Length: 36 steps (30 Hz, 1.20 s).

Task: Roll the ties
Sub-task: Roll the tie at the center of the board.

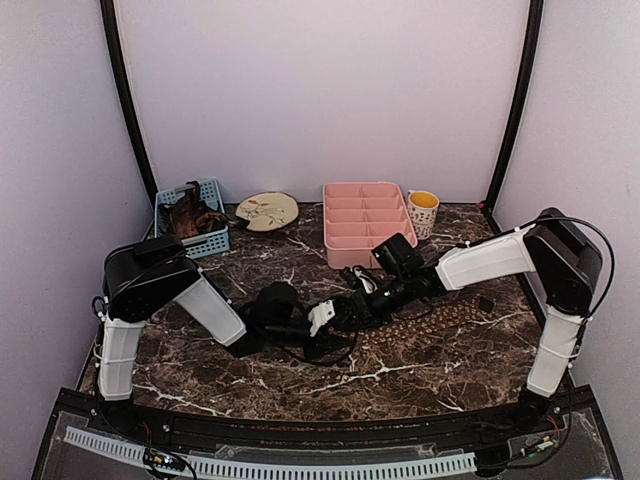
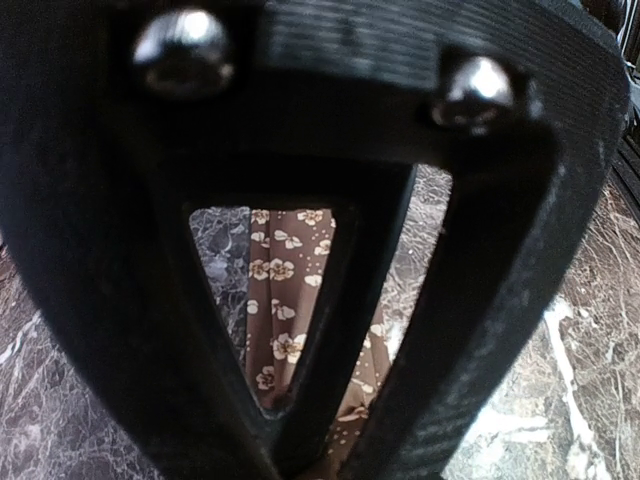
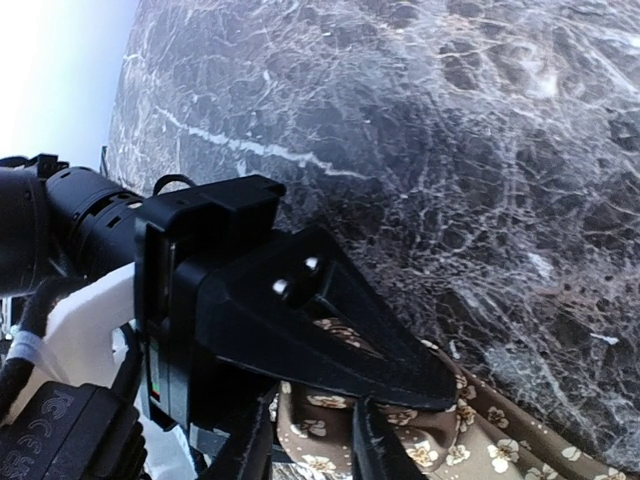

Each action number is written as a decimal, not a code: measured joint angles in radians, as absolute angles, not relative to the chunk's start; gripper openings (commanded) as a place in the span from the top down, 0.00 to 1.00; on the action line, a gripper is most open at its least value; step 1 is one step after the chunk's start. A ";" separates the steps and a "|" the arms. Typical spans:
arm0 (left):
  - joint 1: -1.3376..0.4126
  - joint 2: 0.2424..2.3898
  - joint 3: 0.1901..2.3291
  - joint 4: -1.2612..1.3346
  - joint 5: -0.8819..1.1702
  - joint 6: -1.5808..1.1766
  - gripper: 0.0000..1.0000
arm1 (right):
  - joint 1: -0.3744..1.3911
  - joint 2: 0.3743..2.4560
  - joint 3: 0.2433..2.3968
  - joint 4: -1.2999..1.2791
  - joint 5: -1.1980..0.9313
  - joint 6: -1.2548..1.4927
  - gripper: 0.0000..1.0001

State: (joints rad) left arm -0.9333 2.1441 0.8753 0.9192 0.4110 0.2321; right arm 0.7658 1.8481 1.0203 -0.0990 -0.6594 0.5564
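Left claw (image 2: 315, 450) is open near the flower-printed brown tie (image 2: 285, 300) on the marble table (image 2: 590, 320).

Soft even light; top view sharp, weak shadows on desk (image 1: 420, 385). Left wrist foreground v. blurred, dark. Right wrist: top-left blown out.

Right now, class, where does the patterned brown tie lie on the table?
In the top view the tie lies on the marble table, right of centre, just in front of the pink tray.
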 measured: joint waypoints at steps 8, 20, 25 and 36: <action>-0.933 2.144 0.875 0.918 0.411 0.233 0.67 | 0.768 1.846 1.000 -0.099 -0.620 0.540 0.69; -0.933 2.144 0.876 0.916 0.410 0.233 0.65 | 0.772 1.833 0.935 0.002 -0.604 0.612 0.99; -0.933 2.144 0.876 0.913 0.411 0.229 0.50 | 0.768 1.840 0.920 0.037 -0.616 0.616 1.00; -0.928 2.133 0.800 1.010 0.406 0.191 0.25 | 0.707 1.838 0.819 0.193 -0.719 0.637 1.00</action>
